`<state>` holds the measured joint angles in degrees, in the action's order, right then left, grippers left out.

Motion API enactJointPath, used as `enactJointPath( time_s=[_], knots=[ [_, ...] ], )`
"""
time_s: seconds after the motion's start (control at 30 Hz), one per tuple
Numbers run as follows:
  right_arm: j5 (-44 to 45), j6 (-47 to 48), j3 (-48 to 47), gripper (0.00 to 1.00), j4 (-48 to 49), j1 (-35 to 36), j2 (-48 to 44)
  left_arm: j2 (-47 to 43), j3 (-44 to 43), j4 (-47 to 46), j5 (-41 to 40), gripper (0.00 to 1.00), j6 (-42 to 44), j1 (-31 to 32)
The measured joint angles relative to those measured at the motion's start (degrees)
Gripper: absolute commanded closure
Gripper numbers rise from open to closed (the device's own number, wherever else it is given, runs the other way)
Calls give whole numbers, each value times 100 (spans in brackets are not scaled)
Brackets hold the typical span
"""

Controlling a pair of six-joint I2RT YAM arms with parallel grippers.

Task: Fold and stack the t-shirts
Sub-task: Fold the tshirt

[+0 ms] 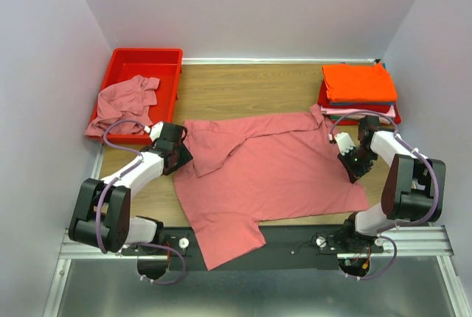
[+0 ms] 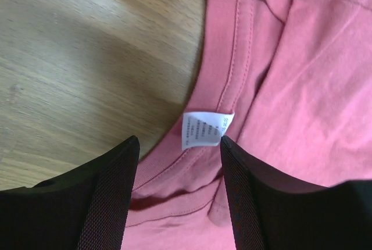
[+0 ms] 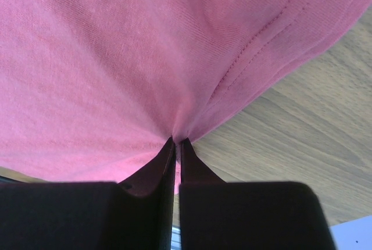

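A large rose-pink t-shirt [image 1: 273,169] lies spread across the wooden table, one sleeve hanging over the near edge. My left gripper [image 1: 177,156] is at its collar, on the shirt's left side. In the left wrist view the left gripper [image 2: 179,140] is open, its black fingers [image 2: 110,192] straddling the collar band just below the white neck tag [image 2: 203,129]. My right gripper [image 1: 352,169] is at the shirt's right edge. In the right wrist view the right gripper [image 3: 178,140] is shut on a pinch of the pink fabric [image 3: 145,58] beside a stitched hem.
A red bin [image 1: 144,63] stands at the back left with a crumpled pink t-shirt [image 1: 125,103] spilling over its front. At the back right is a stack of folded t-shirts, an orange one [image 1: 359,81] on top. White walls enclose the table.
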<state>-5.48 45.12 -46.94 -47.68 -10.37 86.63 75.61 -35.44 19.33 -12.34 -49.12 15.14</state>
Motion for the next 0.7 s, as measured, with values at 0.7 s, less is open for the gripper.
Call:
enactJointPath(
  time_s=[0.7],
  knots=[
    [-76,201,-267,90,50,-201,15,-157,-98,826,15,74,-181,691]
  ],
)
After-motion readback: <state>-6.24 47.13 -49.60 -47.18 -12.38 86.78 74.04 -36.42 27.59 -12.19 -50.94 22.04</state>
